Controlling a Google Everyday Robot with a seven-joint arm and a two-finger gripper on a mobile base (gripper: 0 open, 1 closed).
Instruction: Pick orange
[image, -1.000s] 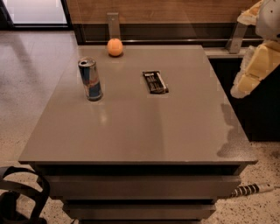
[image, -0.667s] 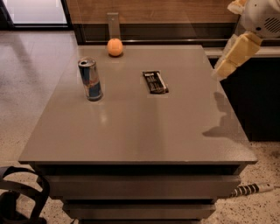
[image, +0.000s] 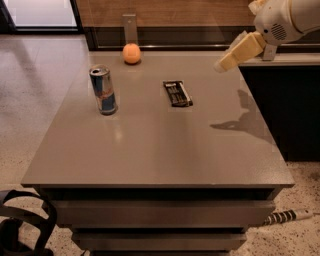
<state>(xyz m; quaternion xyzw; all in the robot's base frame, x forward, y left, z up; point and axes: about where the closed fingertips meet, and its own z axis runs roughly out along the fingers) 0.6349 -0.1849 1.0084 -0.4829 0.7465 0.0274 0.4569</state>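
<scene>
The orange is a small round fruit resting at the far edge of the grey table, left of centre. My gripper hangs in the air over the table's far right part, at the end of the white arm that comes in from the upper right. It is well to the right of the orange, apart from it, and it holds nothing that I can see.
A blue-and-silver drink can stands upright on the left of the table. A dark wrapped snack bar lies flat near the middle. A dark counter stands along the right side. A black bag strap is at the lower left.
The arm has swung to the left, from beside the table's right edge to above its far right part. The orange, can and bar have not moved.
</scene>
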